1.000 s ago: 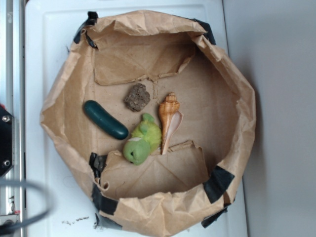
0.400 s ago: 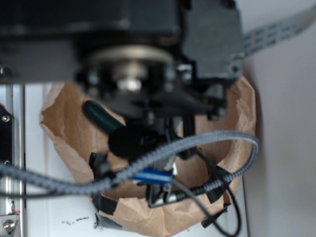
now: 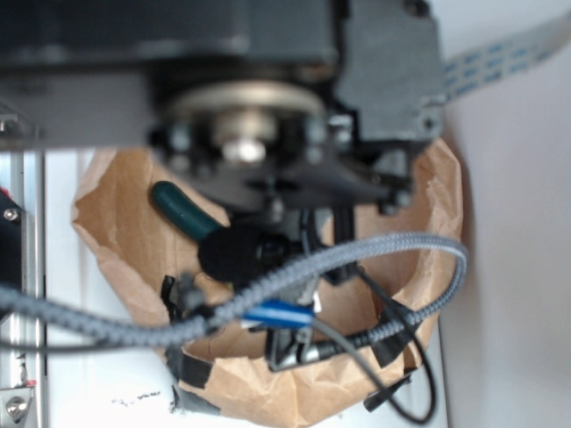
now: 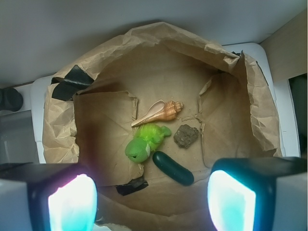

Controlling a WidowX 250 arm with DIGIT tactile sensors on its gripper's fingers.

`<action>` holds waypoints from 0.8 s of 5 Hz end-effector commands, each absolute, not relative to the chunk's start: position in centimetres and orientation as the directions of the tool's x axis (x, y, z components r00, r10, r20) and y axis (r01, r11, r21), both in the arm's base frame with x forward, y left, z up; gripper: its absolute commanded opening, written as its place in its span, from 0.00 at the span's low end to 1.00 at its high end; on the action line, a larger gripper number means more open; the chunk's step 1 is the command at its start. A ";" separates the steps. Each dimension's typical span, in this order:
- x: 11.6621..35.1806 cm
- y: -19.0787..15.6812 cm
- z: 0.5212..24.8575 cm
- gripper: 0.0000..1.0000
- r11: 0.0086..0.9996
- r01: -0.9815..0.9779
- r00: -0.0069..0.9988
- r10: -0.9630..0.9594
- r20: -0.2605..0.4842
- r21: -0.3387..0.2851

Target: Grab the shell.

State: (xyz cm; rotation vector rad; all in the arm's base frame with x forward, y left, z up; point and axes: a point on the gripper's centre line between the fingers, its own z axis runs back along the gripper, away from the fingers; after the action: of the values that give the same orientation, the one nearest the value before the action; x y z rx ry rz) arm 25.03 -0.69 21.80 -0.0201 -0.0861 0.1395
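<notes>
Gripper (image 4: pixel 153 202) spread wide and empty high above paper bag (image 4: pixel 57 120), shell (image 4: pixel 159 113) touching green plush (image 4: pixel 144 143) below

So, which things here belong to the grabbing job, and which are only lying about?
For the job:
- shell
- pincer, open, high above the paper bag

Only lying about:
- green plush
- brown rock
- dark green cucumber
</notes>
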 end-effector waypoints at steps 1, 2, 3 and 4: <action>29.2 0.9 17.8 1.00 0.993 -0.115 0.972 0.117 0.202 -0.024; 30.2 1.1 15.2 1.00 0.987 -0.160 0.953 0.152 0.261 0.009; 31.1 1.2 10.8 1.00 0.988 -0.152 0.963 0.146 0.228 0.013; 31.2 0.4 8.3 1.00 0.994 -0.110 0.974 0.112 0.198 -0.021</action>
State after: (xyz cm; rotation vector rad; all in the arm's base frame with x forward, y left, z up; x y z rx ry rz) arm 30.83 0.44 7.16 -0.0099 -0.1624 0.1227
